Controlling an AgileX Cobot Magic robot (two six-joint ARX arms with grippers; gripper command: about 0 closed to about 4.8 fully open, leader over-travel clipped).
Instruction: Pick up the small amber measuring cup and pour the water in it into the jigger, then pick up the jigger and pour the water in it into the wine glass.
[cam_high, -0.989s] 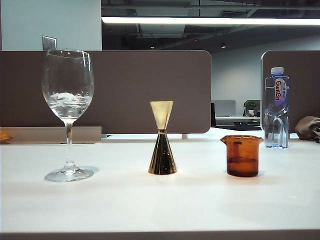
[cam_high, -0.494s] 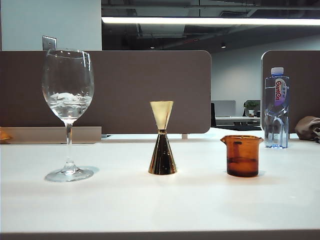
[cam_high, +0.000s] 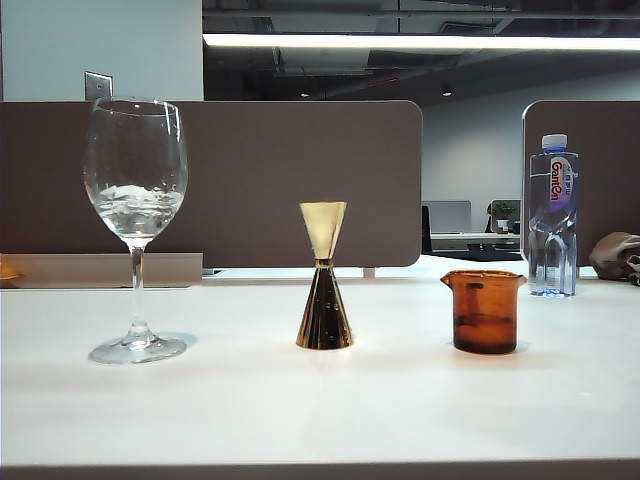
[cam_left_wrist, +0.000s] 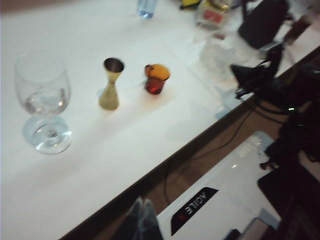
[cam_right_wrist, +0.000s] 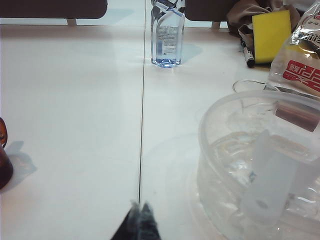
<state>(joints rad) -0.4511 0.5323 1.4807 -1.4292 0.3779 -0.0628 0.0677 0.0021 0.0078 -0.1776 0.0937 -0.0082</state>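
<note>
On the white table (cam_high: 320, 400) the wine glass (cam_high: 135, 225) stands upright toward the left edge with a little water in its bowl, the gold jigger (cam_high: 325, 277) stands upright near the middle, and the small amber measuring cup (cam_high: 485, 311) sits upright to the right of it; the three are spaced apart in a row, none touching. A clear plastic water bottle (cam_high: 553, 215) stands farther back near the right rear corner. No arm reaches into the exterior view. The left claw (cam_left_wrist: 143, 209) hangs off the table's front edge, above the robot's base, its tips pressed together and holding nothing, well apart from the glass (cam_left_wrist: 43, 101), jigger (cam_left_wrist: 111, 83) and cup (cam_left_wrist: 156, 79). The right claw (cam_right_wrist: 139, 211) is pressed together too, empty, low over the table beside a clear plastic basin (cam_right_wrist: 260, 165), with the bottle (cam_right_wrist: 167, 33) beyond.
</note>
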